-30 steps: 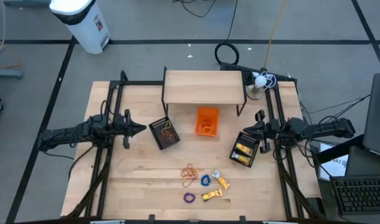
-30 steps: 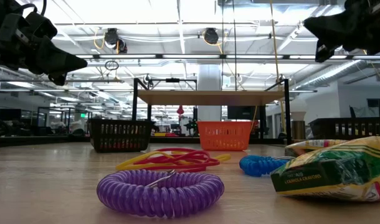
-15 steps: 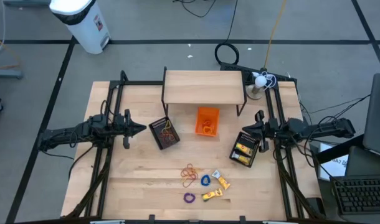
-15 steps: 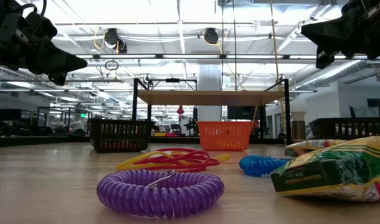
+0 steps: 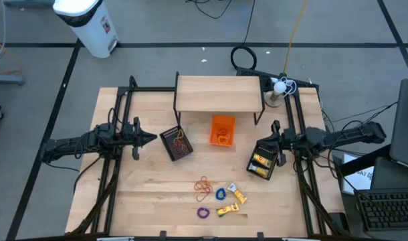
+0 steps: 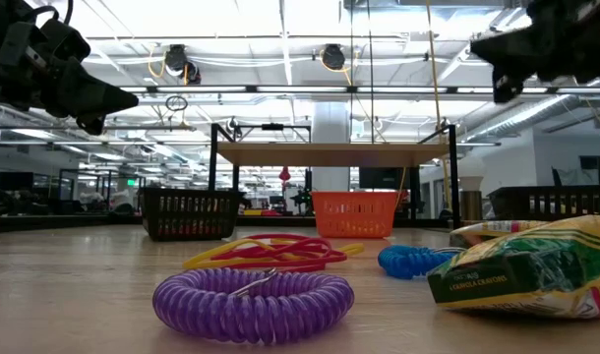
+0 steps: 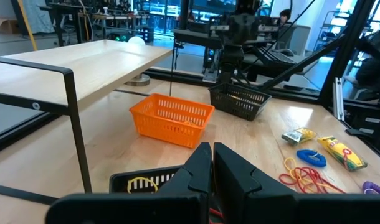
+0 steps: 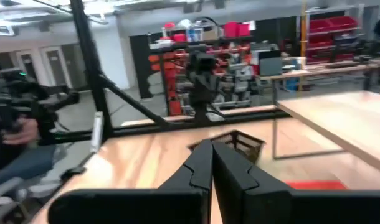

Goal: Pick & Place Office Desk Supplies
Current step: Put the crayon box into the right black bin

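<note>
The loose supplies lie near the table's front edge: orange-red rubber bands [image 5: 203,187], a blue ring [image 5: 221,194], a purple ring [image 5: 202,213] and two yellow packs [image 5: 239,196] [image 5: 227,210]. In the low view the purple ring [image 6: 253,304] is nearest. My left gripper [image 5: 152,138] [image 7: 209,158] is shut on nothing and hangs level above the table's left side, pointing at a black basket [image 5: 176,143]. My right gripper [image 5: 265,142] [image 8: 209,155] is also shut on nothing, above the right black basket [image 5: 263,159].
An orange basket [image 5: 222,130] stands at mid-table in front of a wooden shelf [image 5: 219,94] on black legs. The left black basket holds rubber bands and the right one holds yellow items. A white lamp [image 5: 277,87] stands at the far right corner.
My right gripper has tipped its fingers up a little and edged toward the table's left, staying shut. The supplies and baskets have kept their places.
</note>
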Robot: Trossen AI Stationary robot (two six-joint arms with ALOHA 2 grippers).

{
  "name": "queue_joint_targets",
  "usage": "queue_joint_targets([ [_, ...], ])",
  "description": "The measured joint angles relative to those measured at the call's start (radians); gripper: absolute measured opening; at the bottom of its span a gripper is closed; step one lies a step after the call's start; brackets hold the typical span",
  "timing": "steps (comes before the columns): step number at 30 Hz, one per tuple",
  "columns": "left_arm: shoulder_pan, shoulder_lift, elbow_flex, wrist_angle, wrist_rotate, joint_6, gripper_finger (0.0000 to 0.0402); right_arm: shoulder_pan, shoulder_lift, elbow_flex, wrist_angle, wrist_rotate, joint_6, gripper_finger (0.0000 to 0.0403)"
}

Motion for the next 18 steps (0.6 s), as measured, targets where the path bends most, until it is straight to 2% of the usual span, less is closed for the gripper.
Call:
queue_joint_targets([
  [4,0.0,0.0,0.0,0.0,-0.001,0.0,0.0021,0.063,0.226,0.139,-0.046,0.003,0.028,0.0],
  [6,0.0,0.0,0.0,0.0,-0.001,0.0,0.0021,0.108,0.359,0.245,-0.101,0.043,0.046,0.0],
  [12,0.0,0.0,0.0,-0.001,-0.001,-0.006,0.0021,0.213,0.762,0.589,-0.42,0.209,0.205,0.0],
  [18,0.0,0.0,0.0,-0.002,0.0,-0.023,0.0021,0.273,1.051,0.867,-0.71,0.202,0.428,0.0],
])
